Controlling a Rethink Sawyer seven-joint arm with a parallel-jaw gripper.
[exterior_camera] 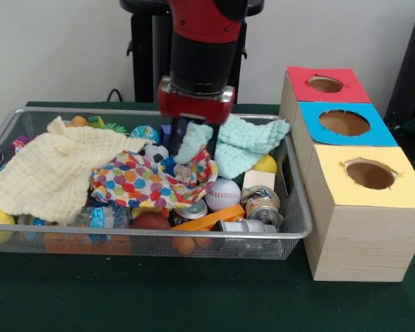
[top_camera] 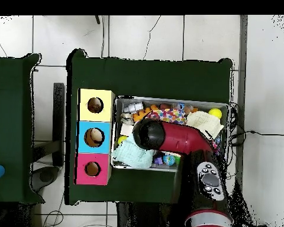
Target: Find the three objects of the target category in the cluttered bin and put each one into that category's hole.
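Gripper down in the wire bin, over the multicolour polka-dot cloth, beside the mint cloth; jaws spread, nothing held; target category not stated, so can't say which items count; holes in red, blue, yellow boxes beside the bin; risk: fingers snag cloth and drag clutter out

Bin left of boxes; cloths atop clutter.
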